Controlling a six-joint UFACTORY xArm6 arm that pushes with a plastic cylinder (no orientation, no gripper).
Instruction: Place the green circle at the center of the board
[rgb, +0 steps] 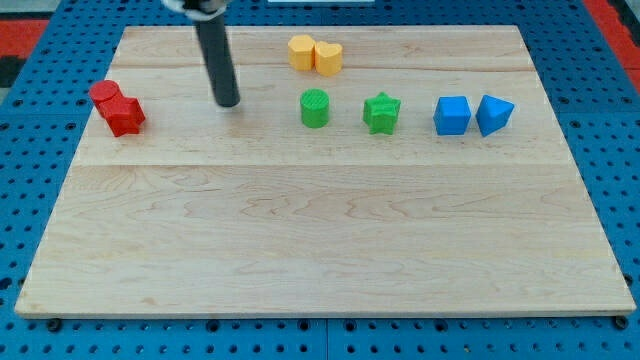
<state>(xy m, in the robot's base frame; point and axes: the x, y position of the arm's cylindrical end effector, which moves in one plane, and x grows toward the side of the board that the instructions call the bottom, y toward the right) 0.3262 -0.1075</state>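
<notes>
nearest the camera lies the bare lower half of the wooden board (320, 250), pale planks with visible grain, resting on a blue perforated surface (30, 200). no brand, label or writing can be read anywhere.

further up, a row of blocks runs across the board's upper half. near the left edge sit two red blocks (117, 107), touching; their shapes cannot be made out exactly. near the middle of the row stands the green circle (315, 107), a short upright cylinder, plain bright green with a flat round top. it lies above the board's centre, toward the far edge. just beside it, on the view's right and apart from it, is the green star (381, 112). toward the right edge are the blue cube (452, 115) and, close beside it, a blue wedge-like block (494, 114).

my tip (228, 103) rests on the board between the red blocks and the green circle, apart from both, to the circle's left. the arm carries a plain rod, so no claw state can be told.

closest to the far edge sit two yellow blocks (315, 54), touching.
</notes>
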